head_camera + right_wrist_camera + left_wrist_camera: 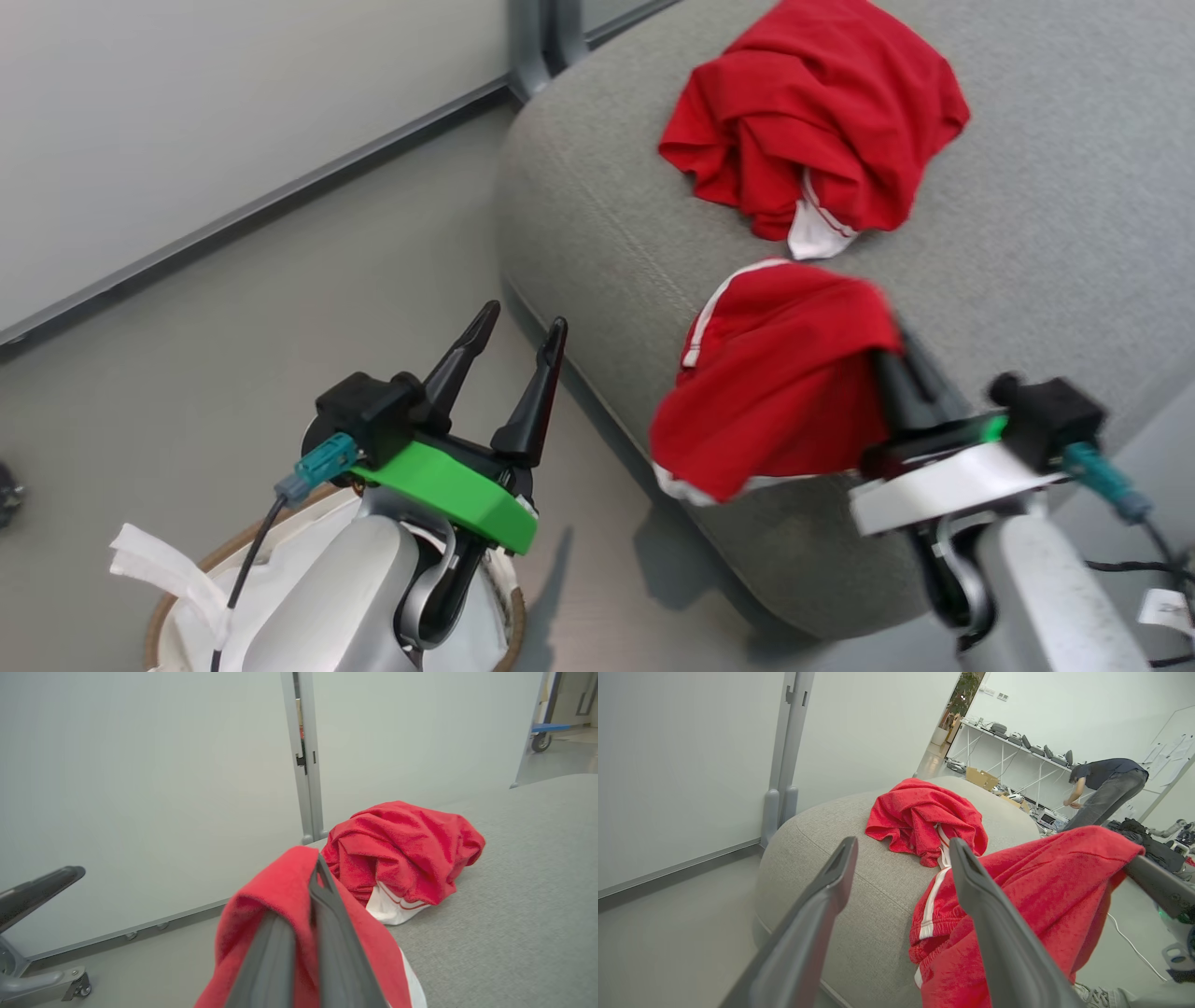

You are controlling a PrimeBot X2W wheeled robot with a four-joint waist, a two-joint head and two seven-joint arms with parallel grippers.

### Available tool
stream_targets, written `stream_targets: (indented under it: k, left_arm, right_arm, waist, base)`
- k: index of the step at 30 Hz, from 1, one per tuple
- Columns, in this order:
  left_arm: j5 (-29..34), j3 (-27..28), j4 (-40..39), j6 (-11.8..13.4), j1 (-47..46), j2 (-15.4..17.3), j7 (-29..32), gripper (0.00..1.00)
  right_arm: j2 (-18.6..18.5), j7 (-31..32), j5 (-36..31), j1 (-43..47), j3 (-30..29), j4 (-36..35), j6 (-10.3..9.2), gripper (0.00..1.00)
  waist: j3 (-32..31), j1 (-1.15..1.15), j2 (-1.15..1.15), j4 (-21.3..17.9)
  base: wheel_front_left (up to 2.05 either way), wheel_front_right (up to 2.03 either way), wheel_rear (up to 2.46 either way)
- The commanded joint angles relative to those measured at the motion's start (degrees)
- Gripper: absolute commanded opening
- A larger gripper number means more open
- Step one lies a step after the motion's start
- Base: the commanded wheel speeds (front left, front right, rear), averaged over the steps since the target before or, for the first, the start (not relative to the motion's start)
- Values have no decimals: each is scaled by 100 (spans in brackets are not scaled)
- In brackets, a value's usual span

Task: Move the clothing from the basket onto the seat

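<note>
One red piece of clothing (814, 131) lies crumpled on the grey seat (1055, 233); it also shows as a heap (924, 816) (402, 854). A second red piece (780, 383) with white trim hangs from my right gripper (887, 359), which is shut on it above the seat's near edge. The fabric (280, 905) drapes over the closed fingers (327, 933). My left gripper (518, 331) stands open and empty above the basket (187, 579), over the floor left of the seat. Its two fingers (822, 905) are left of the hanging piece (1017, 891).
A white partition wall (187, 121) with a grey post (541, 37) runs behind the seat. Grey floor (280, 308) lies between wall and seat. In the left wrist view a person (1106, 784) bends over by shelves far behind. Cables (1120, 560) trail at the right.
</note>
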Motion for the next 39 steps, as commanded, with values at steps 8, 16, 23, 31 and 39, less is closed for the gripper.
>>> stream_targets:
  k: [8,16,23,31,39]
  left_arm:
    - [377,-325,29,-18,-339,190,-4,100]
    - [408,-375,-80,-18,-559,345,-4,100]
    - [497,-896,-195,-18,-1108,491,-4,100]
    - [589,-1184,-316,-17,-1599,478,-4,100]
    - [532,-1283,-267,-18,-1830,355,-4,100]
  right_arm:
    - [-128,-11,-702,-596,-918,-397,-6,0]
    - [-1123,-11,-1056,-2419,-1048,-165,-8,0]
    - [-2001,-11,-1540,-3849,-1110,557,-8,0]
    - [-2216,-9,-1908,-4685,-1394,1791,-8,0]
    - [-1739,-7,-2044,-4091,-2127,3176,-8,13]
  waist:
    - [603,0,0,-391]
    - [1318,0,0,-249]
    - [1974,0,0,306]
    - [2551,0,0,854]
    - [2706,0,0,1161]
  base:
    - [0,0,0]
    - [0,0,0]
    - [0,0,0]
    - [0,0,0]
    - [0,0,0]
